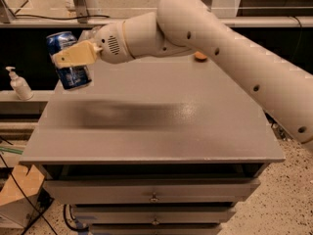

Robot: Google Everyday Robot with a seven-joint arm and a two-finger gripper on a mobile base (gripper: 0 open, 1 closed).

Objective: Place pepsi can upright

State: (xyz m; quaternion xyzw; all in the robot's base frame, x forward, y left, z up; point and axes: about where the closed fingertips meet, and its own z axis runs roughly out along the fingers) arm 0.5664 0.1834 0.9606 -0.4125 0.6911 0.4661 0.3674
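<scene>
The pepsi can is blue with white lettering and a silver top. It is held nearly upright in the air over the back left corner of the grey cabinet top. My gripper is shut on the pepsi can; a tan finger crosses its front. The white arm reaches in from the right across the top.
A small orange object lies at the back of the cabinet top behind the arm. A white pump bottle stands on a shelf to the left. Drawers sit below the top. A cardboard box is on the floor at left.
</scene>
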